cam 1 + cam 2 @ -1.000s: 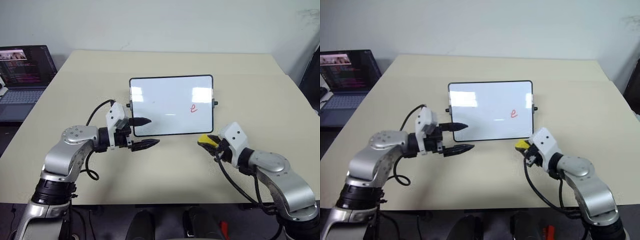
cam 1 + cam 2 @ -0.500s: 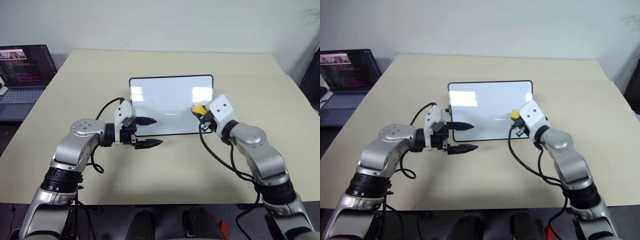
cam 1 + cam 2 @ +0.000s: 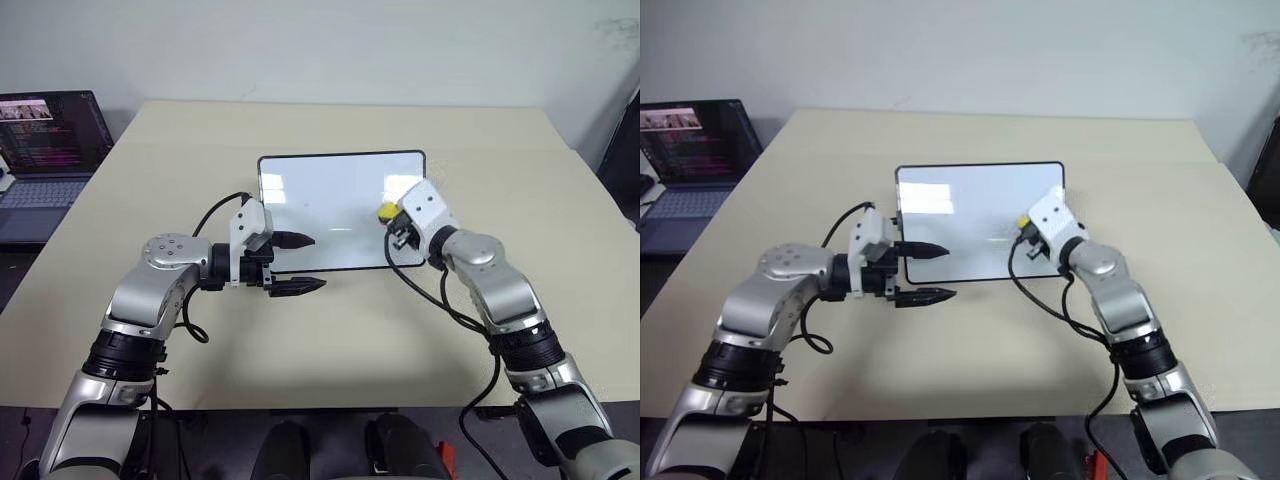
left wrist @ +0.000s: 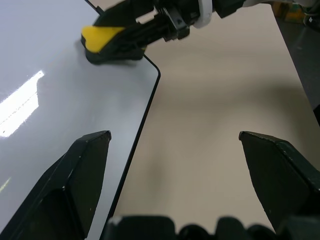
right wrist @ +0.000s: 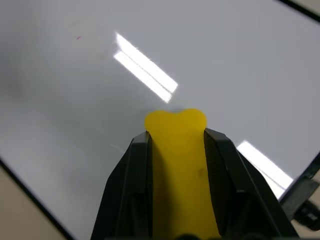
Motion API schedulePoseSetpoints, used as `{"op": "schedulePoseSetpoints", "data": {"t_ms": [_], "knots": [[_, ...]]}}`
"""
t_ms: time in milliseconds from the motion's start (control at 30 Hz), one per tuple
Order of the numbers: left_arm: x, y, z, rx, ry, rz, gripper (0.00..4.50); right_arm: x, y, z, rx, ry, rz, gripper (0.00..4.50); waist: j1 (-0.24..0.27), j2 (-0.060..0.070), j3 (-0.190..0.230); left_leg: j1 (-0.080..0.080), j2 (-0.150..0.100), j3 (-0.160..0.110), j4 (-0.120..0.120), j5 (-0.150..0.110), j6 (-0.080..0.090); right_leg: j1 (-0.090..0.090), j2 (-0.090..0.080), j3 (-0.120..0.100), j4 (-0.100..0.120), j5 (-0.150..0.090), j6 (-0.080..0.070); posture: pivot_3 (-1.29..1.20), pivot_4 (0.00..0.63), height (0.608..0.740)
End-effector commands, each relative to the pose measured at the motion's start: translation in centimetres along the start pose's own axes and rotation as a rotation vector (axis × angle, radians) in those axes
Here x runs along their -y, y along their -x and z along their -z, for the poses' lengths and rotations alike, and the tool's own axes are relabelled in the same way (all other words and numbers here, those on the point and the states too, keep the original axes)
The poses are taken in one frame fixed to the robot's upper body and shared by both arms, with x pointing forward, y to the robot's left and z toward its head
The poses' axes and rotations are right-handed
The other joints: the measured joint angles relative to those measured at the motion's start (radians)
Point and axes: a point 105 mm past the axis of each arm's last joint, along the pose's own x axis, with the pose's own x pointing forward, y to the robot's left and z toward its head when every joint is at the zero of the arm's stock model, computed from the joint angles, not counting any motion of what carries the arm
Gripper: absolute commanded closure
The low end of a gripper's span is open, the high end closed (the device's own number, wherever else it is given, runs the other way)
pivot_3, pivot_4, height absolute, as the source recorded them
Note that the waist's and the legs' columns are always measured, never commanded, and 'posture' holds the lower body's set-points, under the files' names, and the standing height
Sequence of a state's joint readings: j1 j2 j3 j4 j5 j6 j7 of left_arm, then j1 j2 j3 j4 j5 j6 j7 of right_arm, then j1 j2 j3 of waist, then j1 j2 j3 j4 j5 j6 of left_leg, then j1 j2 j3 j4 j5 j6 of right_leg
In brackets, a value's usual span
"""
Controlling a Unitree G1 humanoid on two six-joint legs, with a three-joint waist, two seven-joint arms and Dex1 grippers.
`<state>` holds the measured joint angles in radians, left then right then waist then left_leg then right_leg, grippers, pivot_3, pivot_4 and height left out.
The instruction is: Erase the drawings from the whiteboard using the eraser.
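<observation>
Now clamped in right gripper [image 5: 175, 150]: eraser [image 3: 388, 212], seemingly touching whiteboard [image 3: 320, 200]; left gripper [image 3: 297, 264] spread open, empty.

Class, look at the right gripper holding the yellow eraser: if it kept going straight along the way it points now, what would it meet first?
Most likely the whiteboard itself. The right gripper, shut on the eraser, points slightly downward over the board's glossy surface, so the eraser's tip would meet that surface first. Whether it already touches is unclear.
</observation>
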<state>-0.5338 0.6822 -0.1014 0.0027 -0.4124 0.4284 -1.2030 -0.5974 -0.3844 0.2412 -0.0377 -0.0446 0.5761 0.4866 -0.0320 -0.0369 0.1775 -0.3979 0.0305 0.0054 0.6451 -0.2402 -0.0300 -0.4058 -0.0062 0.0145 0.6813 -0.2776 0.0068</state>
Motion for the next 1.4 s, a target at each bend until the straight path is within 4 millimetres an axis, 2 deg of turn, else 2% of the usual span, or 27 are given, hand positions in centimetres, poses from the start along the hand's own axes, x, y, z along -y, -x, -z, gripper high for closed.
{"op": "schedulePoseSetpoints", "data": {"t_ms": [33, 200, 300, 400, 533, 633, 733, 867, 967, 1067, 1233, 1400], "knots": [[-0.3, 0.5, -1.2, 0.014, -0.057, -0.010, 0.00, -1.3, 0.1, 2.1, -0.082, 0.012, -0.067, 3.41, 0.000, 0.000, 0.000, 0.000, 0.000, 0.000, 0.000, 0.000, 0.000, 0.000, 0.000, 0.000, 0.000, 0.000, 0.000, 0.00, 0.150, 0.740], [-0.3, 0.7, -1.0, 0.011, -0.053, -0.016, 0.00, 2.8, -0.2, -0.9, 0.033, 0.069, 0.162, 3.41, -0.001, 0.000, 0.000, 0.001, 0.000, 0.001, 0.001, 0.002, 0.002, 0.000, 0.002, 0.001, 0.000, 0.001, 0.003, 0.00, 0.150, 0.740], [-0.2, 0.7, -1.0, 0.010, -0.051, -0.018, 0.00, 3.8, -0.3, -1.7, 0.063, 0.075, 0.213, 3.41, 0.000, 0.000, 0.000, 0.001, 0.000, 0.000, 0.001, 0.003, 0.003, 0.000, 0.002, 0.001, 0.000, 0.002, 0.003, 0.00, 0.150, 0.740], [-0.2, 0.7, -1.0, 0.011, -0.050, -0.019, 0.00, 3.4, -0.5, -1.0, 0.034, 0.076, 0.189, 3.41, 0.001, 0.000, 0.000, 0.000, 0.001, 0.000, 0.001, 0.002, 0.003, 0.000, 0.002, 0.001, -0.001, 0.002, 0.001, 0.00, 0.150, 0.740], [-0.2, 0.8, -1.0, 0.007, -0.050, -0.024, 0.00, 0.7, -0.4, 1.5, -0.069, 0.076, 0.023, 3.41, 0.000, 0.000, 0.000, -0.001, 0.001, 0.001, 0.000, 0.002, 0.003, -0.001, 0.001, 0.001, -0.001, 0.004, -0.002, 0.00, 0.150, 0.740], [-0.4, 1.0, -0.9, 0.003, -0.050, -0.028, 0.00, -0.5, -0.1, 2.4, -0.108, 0.091, -0.047, 3.41, -0.001, 0.000, 0.000, 0.000, 0.001, 0.001, 0.000, 0.002, 0.003, 0.000, 0.002, 0.001, -0.001, 0.003, 0.000, 0.00, 0.150, 0.740], [-0.4, 1.0, -0.9, 0.001, -0.050, -0.029, 0.00, 0.3, -0.3, 1.8, -0.080, 0.115, 0.008, 3.41, -0.001, 0.000, 0.000, 0.001, 0.001, 0.001, 0.001, 0.002, 0.003, 0.000, 0.002, 0.001, 0.000, 0.002, 0.002, 0.00, 0.150, 0.740], [-0.3, 1.1, -0.9, -0.001, -0.049, -0.028, 0.00, 2.9, -0.5, -0.3, -0.002, 0.131, 0.150, 3.41, -0.002, 0.000, 0.000, 0.002, 0.001, 0.001, 0.001, 0.003, 0.004, 0.000, 0.003, 0.002, 0.000, 0.003, 0.002, 0.00, 0.150, 0.740], [-0.2, 1.0, -0.8, -0.001, -0.046, -0.025, 0.00, 3.8, -0.4, -0.5, 0.001, 0.134, 0.187, 3.41, 0.000, 0.000, 0.000, 0.002, 0.001, 0.001, 0.001, 0.004, 0.005, 0.000, 0.003, 0.001, 0.000, 0.004, 0.002, 0.00, 0.150, 0.740], [0.0, 1.0, -0.7, 0.001, -0.042, -0.024, 0.00, 3.0, -0.3, 1.1, -0.059, 0.124, 0.129, 3.41, 0.000, 0.000, 0.000, 0.000, 0.001, 0.001, 0.001, 0.004, 0.005, 0.000, 0.003, 0.001, -0.001, 0.003, 0.001, 0.00, 0.150, 0.740], [0.1, 1.1, -0.7, 0.002, -0.038, -0.026, 0.00, -0.1, 0.2, 3.4, -0.149, 0.116, -0.039, 3.41, 0.001, -0.001, -0.001, 0.000, 0.001, 0.001, 0.000, 0.004, 0.005, 0.000, 0.002, 0.001, -0.001, 0.003, 0.002, 0.00, 0.150, 0.740], [0.0, 1.1, -0.7, 0.001, -0.039, -0.031, 0.00, -0.4, 0.3, 3.5, -0.157, 0.125, -0.061, 3.41, -0.002, -0.001, -0.001, 0.003, 0.001, 0.001, 0.001, 0.004, 0.005, 0.001, 0.002, 0.001, 0.000, 0.003, 0.002, 0.00, 0.150, 0.740]]}}
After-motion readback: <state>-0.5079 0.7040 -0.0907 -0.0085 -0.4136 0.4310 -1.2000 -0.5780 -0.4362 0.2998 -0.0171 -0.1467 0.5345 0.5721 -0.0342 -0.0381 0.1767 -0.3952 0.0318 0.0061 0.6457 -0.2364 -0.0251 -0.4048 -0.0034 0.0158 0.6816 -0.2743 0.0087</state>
